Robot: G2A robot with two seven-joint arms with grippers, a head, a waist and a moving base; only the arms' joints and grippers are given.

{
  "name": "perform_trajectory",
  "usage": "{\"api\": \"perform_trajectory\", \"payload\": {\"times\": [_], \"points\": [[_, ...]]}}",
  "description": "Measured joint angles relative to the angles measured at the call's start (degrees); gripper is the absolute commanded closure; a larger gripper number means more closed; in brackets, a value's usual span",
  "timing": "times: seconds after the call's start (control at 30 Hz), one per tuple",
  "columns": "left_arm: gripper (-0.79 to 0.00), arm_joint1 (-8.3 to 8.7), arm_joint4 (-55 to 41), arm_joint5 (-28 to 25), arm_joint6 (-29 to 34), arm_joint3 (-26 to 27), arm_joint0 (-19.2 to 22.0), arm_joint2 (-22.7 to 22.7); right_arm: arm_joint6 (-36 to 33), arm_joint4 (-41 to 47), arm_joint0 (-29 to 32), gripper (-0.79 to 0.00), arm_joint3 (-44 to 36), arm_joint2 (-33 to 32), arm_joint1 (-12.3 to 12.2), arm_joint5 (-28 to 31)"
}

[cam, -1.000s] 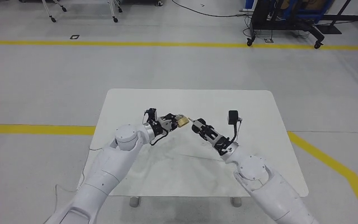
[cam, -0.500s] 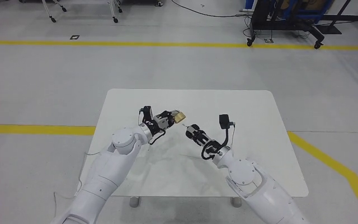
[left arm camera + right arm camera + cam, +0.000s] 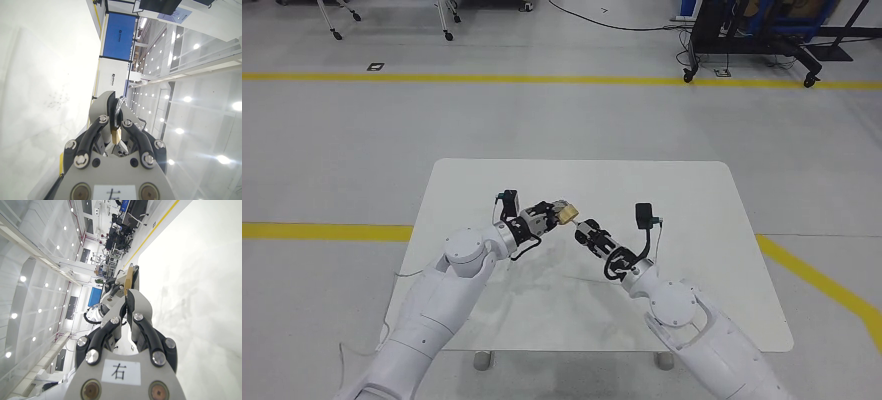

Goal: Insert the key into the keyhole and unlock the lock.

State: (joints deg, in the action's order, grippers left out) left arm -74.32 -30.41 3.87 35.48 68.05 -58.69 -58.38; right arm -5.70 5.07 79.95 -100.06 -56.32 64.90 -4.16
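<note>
Both are shut, left end effector (image 3: 118, 106) on the lock (image 3: 115, 135), right end effector (image 3: 128, 294) seemingly on the key, so I align gently.

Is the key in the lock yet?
Cannot tell. The right gripper is right at the brass lock in the left gripper, but its fingers hide the key.
</note>
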Motion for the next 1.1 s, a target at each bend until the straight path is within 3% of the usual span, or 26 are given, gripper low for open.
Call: {"api": "perform_trajectory", "payload": {"times": [0.87,0.9,0.97,1.1], "points": [[0.000,-0.35,5.4,-1.5,0.2,1.1,-0.1,0.6,2.0,-1.9,-0.3,0.000,1.7,0.3,2.1,-0.7],[0.000,-0.37,5.3,-1.6,0.2,1.1,-0.1,0.6,2.0,-1.8,-0.3,-0.040,1.8,0.3,2.2,-0.5],[0.000,-0.40,5.2,-1.6,0.4,1.0,-0.2,0.5,1.7,-1.6,-0.3,-0.785,2.0,0.3,2.3,-0.1],[0.000,-0.43,4.8,-1.5,0.3,0.9,-0.2,0.0,0.6,-1.6,-0.3,-0.785,1.9,0.0,2.5,0.1]]}}
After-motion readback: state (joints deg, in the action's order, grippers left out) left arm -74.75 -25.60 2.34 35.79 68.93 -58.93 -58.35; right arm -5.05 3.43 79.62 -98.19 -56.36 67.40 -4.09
